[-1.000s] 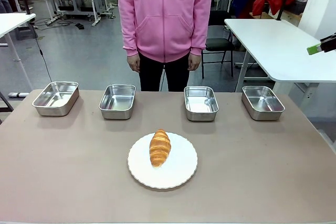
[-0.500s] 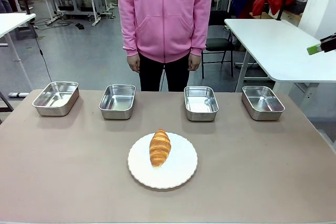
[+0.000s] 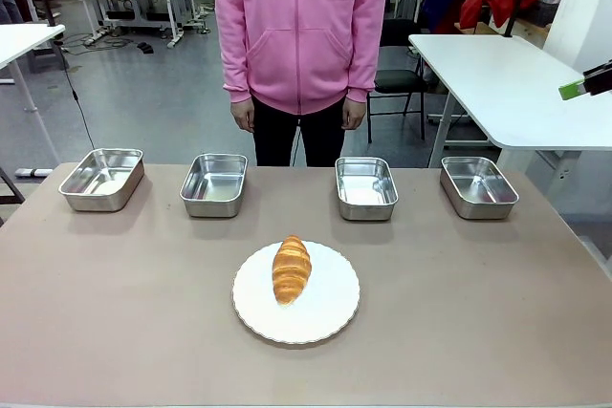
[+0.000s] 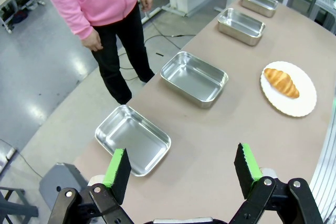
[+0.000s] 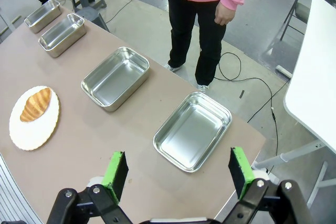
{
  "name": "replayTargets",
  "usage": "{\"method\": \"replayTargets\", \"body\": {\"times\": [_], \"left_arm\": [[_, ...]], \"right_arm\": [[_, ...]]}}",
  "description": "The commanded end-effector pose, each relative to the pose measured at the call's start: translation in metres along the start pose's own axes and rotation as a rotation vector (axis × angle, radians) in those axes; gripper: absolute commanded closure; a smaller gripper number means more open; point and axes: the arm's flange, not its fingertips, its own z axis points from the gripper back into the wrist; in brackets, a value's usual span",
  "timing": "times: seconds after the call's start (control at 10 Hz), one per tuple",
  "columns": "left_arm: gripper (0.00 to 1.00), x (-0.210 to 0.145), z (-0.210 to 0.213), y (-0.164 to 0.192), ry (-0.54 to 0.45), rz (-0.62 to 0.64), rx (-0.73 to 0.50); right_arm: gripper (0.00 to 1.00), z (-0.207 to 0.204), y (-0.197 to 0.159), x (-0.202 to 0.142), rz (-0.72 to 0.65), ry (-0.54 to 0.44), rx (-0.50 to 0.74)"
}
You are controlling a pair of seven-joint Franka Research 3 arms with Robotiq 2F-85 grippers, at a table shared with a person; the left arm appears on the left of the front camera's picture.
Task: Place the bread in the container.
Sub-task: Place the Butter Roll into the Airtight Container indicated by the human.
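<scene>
The bread (image 3: 292, 269) lies on a round white plate (image 3: 330, 317) at the table's middle, nearer the robot's side. Several steel containers stand in a row along the far edge: far left (image 3: 102, 179), left of centre (image 3: 214, 184), right of centre (image 3: 366, 188), far right (image 3: 478, 186). My left gripper (image 4: 181, 153) hovers open and high above the table's left end, short of the nearest container (image 4: 132, 137), with the bread (image 4: 282, 82) far off. My right gripper (image 5: 177, 156) hangs open high to the right of the right end container (image 5: 192, 129); the bread (image 5: 35, 104) lies far to its left.
A person in a pink hoodie (image 3: 296, 26) stands at the far edge behind the two middle containers, hands at the sides. A white table (image 3: 507, 83) stands beyond the right corner. Bare tabletop surrounds the plate on all sides.
</scene>
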Motion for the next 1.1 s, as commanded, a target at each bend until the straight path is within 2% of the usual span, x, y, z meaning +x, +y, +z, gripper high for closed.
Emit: {"method": "replayTargets", "body": {"times": [0.0,1.0], "left_arm": [[0.00,0.0009,-0.0008,0.0007,-0.007,-0.007,0.003],[0.00,0.0009,-0.0008,0.0007,-0.007,-0.007,0.003]], "right_arm": [[0.00,-0.0011,0.0001,0.0010,0.000,-0.017,0.009],[0.00,-0.0011,0.0001,0.0010,0.000,-0.017,0.009]]}}
